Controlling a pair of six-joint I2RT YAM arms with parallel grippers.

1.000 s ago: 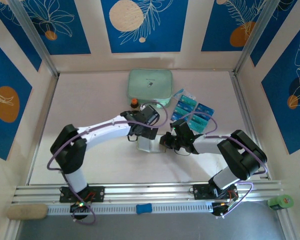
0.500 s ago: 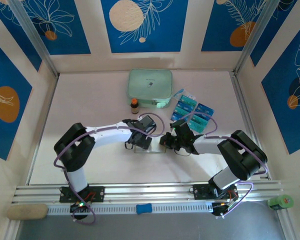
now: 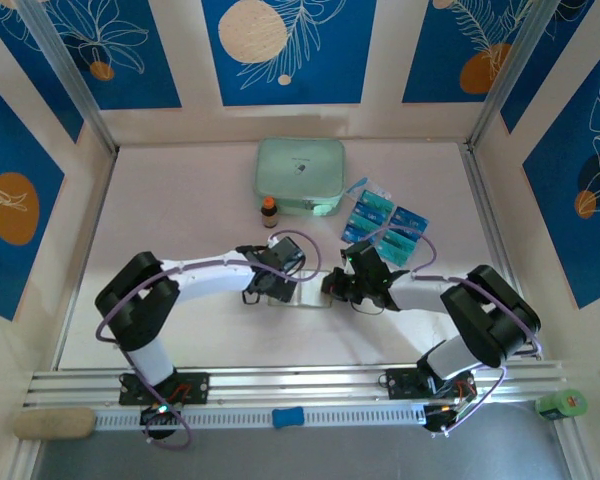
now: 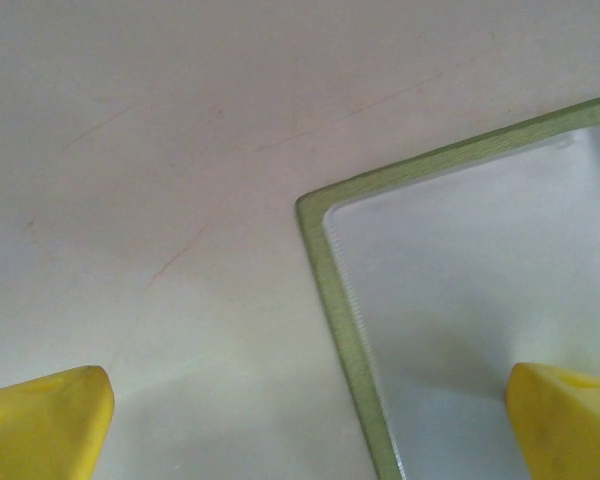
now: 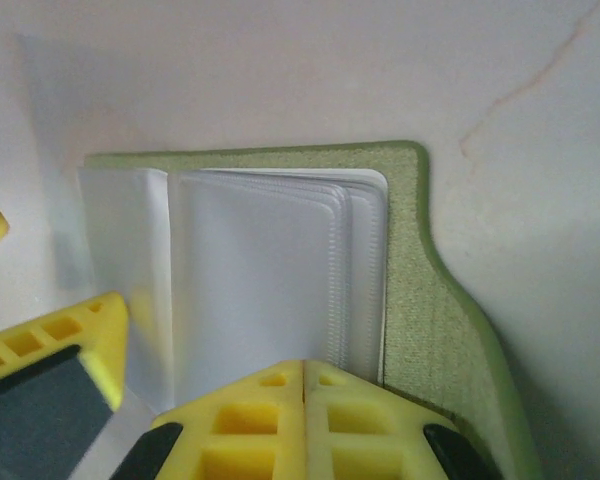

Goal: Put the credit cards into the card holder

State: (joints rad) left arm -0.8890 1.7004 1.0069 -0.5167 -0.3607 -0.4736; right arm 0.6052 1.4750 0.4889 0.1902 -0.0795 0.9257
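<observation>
**Item: card holder (image 5: 432,290).** Olive cover, lying open and flat on the counter (image 3: 180,200) between my two arms. The clear pocket leaves face up.

**Item: credit cards (image 3: 385,222).** Blue and teal, in a loose cluster on the counter. They are set back and to the right of the holder, near it but not touching. None is in a pocket yet.

**Left end effector (image 4: 300,420).** Jaws wide open and gripping nothing, low over the holder's left corner.

**Right end effector (image 5: 305,405).** Jaws closed, with the tips on the near edge of the pocket leaves. I cannot tell whether a leaf is pinched between them.

**Governing relation.** The cards lie just beyond my right end effector, on its far right side. The right arm is clearly nearer to them. I judge the pick falls to it, while the left steadies the holder.
</observation>
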